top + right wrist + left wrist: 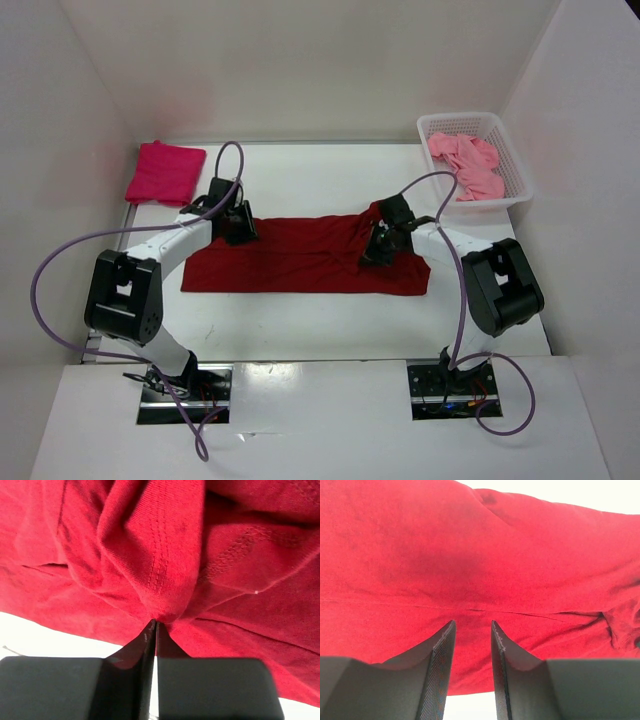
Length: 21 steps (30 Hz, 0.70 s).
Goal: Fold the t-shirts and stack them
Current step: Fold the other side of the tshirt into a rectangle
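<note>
Overhead, the dark red t-shirt (300, 268) lies spread mid-table (320, 330), its far edge partly hidden under the left gripper (238, 222) and right gripper (378, 245); their jaws are too small to read from here. A folded crimson-pink t-shirt (165, 172) sits far left, and a crumpled light pink t-shirt (465, 163) lies in the white mesh basket (515, 165). The left wrist view shows fingers spread apart over flat cloth, the shirt's ends cut off. The right wrist view shows fingers pressed together, pinching a bunched, stitched fold.

Nothing to read out here, folks: no lettering, label, brand mark or number shows on the dark red t-shirt (300, 265), the crimson-pink t-shirt (165, 172), the light pink t-shirt (468, 165) or the white basket (512, 165).
</note>
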Motion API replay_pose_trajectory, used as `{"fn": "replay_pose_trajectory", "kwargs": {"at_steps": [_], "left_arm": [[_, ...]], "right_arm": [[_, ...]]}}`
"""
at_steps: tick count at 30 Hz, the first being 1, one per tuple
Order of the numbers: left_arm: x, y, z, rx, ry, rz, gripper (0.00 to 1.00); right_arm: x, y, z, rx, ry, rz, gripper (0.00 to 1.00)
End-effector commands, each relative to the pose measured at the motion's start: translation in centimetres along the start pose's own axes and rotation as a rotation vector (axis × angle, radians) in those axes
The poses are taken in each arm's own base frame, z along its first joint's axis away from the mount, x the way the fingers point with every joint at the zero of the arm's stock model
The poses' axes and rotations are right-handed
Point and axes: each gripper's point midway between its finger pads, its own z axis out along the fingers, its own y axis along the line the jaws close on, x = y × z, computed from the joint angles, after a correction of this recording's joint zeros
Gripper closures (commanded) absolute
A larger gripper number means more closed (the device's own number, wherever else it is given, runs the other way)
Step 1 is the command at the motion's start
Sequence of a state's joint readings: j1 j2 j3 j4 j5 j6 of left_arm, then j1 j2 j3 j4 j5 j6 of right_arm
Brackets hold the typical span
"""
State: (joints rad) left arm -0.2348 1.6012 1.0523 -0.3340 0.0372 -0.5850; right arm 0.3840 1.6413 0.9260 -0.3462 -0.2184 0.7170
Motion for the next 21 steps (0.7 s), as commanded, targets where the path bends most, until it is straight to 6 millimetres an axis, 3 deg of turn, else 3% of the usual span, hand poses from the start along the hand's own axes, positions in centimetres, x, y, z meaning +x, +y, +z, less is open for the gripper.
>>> {"fn": "replay_pose_trajectory", "kwargs": {"at_steps": [1,6,10,14,17,21], "left_arm": [[-0.4,-1.0,-0.7,0.038,-0.028,-0.013,0.58],[-1.0,-1.4,-1.1,0.048,-0.045,-0.012,0.58],[-1.6,-1.7,-1.2,0.058,-0.062,-0.01,0.58],[-2.1,-2.0,-1.0,0.06,-0.065,-0.01,0.58],[-2.6,-2.3,-1.0,0.064,-0.073,-0.009,0.58],[-3.1,-2.3,-1.0,0.057,-0.079,0.0,0.58]], "right_arm": [[-1.5,3.0,-0.5,-0.08,-0.049,-0.032,1.0],[0.5,4.9,-2.7,-0.097,-0.049,-0.021,1.0],[2.5,4.9,-4.4,-0.09,-0.028,0.038,0.99],[3.9,4.5,-4.9,-0.098,-0.008,0.097,0.89],[4.9,5.7,-5.3,-0.134,0.014,0.087,0.83],[4.8,6.2,-5.8,-0.123,0.018,0.057,0.67]]}}
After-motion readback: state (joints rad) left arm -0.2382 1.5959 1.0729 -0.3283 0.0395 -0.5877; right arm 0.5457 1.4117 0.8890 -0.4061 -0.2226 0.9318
